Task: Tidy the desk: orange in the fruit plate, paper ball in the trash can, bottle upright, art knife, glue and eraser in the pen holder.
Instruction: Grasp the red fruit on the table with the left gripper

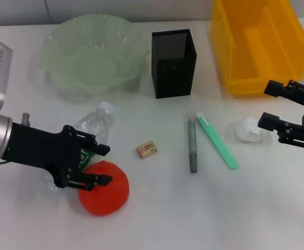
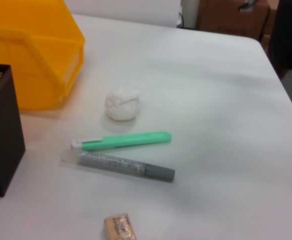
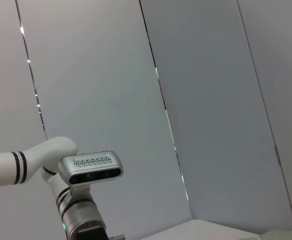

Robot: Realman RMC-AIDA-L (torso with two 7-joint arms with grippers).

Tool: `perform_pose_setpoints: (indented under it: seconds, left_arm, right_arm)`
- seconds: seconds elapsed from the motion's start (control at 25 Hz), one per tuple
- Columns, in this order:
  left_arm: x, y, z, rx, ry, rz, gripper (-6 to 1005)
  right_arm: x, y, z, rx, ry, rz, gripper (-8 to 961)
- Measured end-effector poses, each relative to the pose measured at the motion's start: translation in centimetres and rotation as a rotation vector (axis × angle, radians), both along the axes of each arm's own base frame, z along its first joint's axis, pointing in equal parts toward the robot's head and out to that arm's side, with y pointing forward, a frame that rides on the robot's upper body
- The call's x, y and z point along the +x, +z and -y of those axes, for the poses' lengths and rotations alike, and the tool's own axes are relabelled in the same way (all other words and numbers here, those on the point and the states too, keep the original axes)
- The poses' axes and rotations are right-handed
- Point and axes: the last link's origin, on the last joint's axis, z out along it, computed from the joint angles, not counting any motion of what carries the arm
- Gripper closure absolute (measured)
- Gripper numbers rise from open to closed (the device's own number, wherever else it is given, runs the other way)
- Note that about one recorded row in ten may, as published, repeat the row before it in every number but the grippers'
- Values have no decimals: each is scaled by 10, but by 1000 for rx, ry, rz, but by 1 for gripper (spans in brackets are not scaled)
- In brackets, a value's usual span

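Note:
The orange (image 1: 106, 191) lies on the desk (image 1: 157, 219) at the front left. My left gripper (image 1: 104, 165) is open, over the orange's upper edge, with one finger across it. The bottle (image 1: 95, 125) lies on its side, partly hidden under that gripper. My right gripper (image 1: 266, 105) is open, just right of the paper ball (image 1: 247, 129). The eraser (image 1: 147, 149), the grey glue stick (image 1: 192, 146) and the green art knife (image 1: 217, 140) lie mid-desk. They also show in the left wrist view: paper ball (image 2: 122, 106), art knife (image 2: 126, 141), glue (image 2: 121, 165), eraser (image 2: 120, 227).
The fruit plate (image 1: 58, 36) stands at the back left, the pen holder (image 1: 173, 67) at the back middle and the trash can (image 1: 235, 57) at the back right. The right wrist view shows walls, my left arm and a bit of the desk.

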Motion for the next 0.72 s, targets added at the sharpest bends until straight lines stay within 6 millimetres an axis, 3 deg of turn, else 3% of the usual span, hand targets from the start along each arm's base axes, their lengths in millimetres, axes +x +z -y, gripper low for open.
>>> perform_pose_setpoints:
  seconds: [0.08,0.36,0.72]
  left_arm:
    - [0,-2,0,-1,-5,-6,341]
    - [0,-11,1,-21,-25,-37,587]
    - [0,-12,2,-28,-28,-35,716]
  right_arm:
    - [0,0,0,0,0,0,153]
    - [0,0,0,0,0,0,153]
    - [1,0,-1,2,-5,3,153]
